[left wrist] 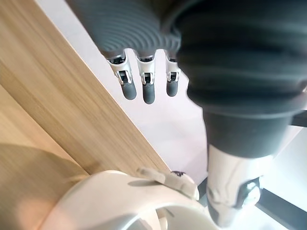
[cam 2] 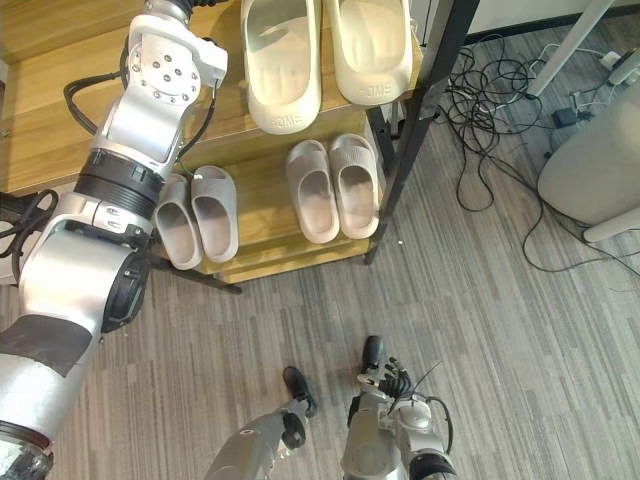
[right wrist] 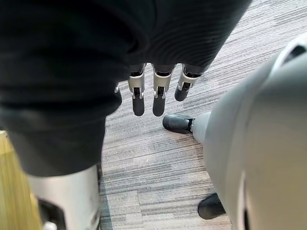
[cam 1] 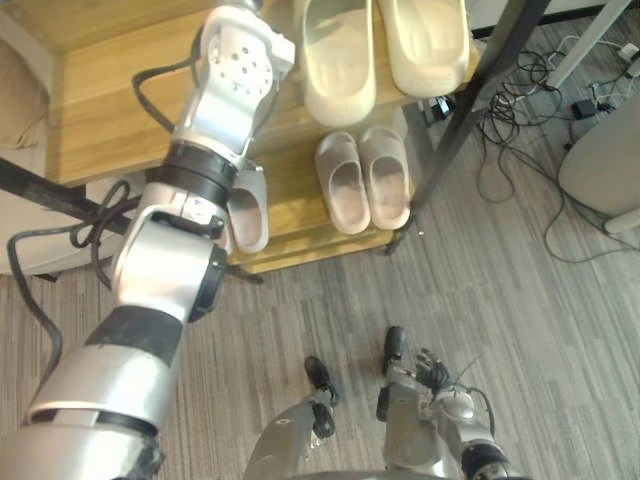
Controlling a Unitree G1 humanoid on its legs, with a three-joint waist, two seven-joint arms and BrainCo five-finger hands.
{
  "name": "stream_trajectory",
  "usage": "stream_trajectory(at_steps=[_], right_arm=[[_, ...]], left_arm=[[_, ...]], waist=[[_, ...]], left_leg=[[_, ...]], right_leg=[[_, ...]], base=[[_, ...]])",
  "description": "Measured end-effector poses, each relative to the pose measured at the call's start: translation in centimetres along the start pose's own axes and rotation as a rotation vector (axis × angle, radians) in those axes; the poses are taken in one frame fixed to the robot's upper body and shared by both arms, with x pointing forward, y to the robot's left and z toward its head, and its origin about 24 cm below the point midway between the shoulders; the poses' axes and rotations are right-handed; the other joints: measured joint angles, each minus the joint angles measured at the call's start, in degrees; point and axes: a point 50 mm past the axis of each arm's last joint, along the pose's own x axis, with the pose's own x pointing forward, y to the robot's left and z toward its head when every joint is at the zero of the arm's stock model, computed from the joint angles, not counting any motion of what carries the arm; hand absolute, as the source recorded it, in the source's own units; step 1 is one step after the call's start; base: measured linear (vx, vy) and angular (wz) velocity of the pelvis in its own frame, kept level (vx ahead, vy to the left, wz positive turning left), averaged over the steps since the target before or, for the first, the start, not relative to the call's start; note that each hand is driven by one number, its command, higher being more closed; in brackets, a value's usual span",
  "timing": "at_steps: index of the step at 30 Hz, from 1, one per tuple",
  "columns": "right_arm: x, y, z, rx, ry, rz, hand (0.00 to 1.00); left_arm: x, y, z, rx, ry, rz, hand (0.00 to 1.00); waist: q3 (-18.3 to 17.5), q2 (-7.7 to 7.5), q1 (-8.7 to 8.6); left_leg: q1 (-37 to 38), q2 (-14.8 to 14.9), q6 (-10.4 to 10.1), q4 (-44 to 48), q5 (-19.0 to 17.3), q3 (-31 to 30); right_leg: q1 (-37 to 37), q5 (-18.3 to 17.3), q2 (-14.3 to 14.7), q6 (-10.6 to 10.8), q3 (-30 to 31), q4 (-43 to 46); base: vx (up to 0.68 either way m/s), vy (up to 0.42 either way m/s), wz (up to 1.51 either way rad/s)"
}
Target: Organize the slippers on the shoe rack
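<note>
The wooden shoe rack [cam 1: 110, 100] has a cream pair of slippers [cam 1: 338, 60] on its top shelf. On the lower shelf sit a pinkish pair [cam 1: 362, 180] at the right and a grey pair [cam 2: 197, 215] at the left, partly behind my left arm. My left hand [left wrist: 147, 91] hovers over the top shelf's far edge, fingers relaxed and holding nothing. The toe of a cream slipper [left wrist: 120, 196] lies close under its thumb. Low by my side, my right hand [cam 1: 432, 372] hangs above the floor with straight, empty fingers [right wrist: 159, 96].
A black rack post [cam 1: 470, 110] slants down the rack's right side. Tangled cables [cam 1: 520, 95] lie on the grey floor to the right, beside a pale rounded object [cam 1: 600, 160] and a white leg [cam 1: 590, 40]. Open floor spreads before the rack.
</note>
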Motion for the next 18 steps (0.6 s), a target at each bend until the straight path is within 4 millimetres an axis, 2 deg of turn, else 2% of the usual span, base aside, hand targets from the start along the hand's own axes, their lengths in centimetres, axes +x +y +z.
stream_trajectory(at_steps=[3,9,15,18], right_arm=[[0.0,0.1,-0.4,-0.011,0.017,0.007,0.00],[-0.1,0.3,-0.6,-0.028,0.030,0.016,0.00],[-0.1,0.3,-0.7,-0.031,0.031,0.017,0.00],[-0.3,0.3,-1.2,-0.034,0.045,0.018,0.00]], left_arm=[[-0.3,-0.3,-0.2,-0.028,0.001,-0.004,0.00],[-0.9,-0.6,-1.0,-0.045,0.025,-0.005,0.00],[-0.8,-0.5,0.0,-0.081,-0.017,0.003,0.00],[-1.5,-0.8,-0.9,-0.093,-0.005,-0.006,0.00]], waist=[[-0.7,0.03,0.21],[-2.3,1.21,0.68],[-2.5,1.42,0.68],[-3.9,1.56,0.68]], left_leg=[[0.4,-0.1,0.1,0.0,0.0,-0.8],[0.8,-0.3,0.2,-1.4,0.6,-1.1],[1.5,-0.4,0.1,-2.4,1.4,-1.3],[2.3,-0.4,0.0,-3.2,1.5,-1.5]], right_leg=[[0.8,-0.3,-0.2,0.1,-0.6,0.0],[0.8,-0.6,-0.2,0.3,-1.0,0.0],[1.2,-0.5,-0.1,0.5,-1.2,0.0],[1.7,-0.7,0.0,0.7,-1.5,0.0]], base=[[-0.02,0.056,0.11],[-0.02,0.047,0.04],[-0.01,0.043,0.01],[0.01,0.056,0.02]])
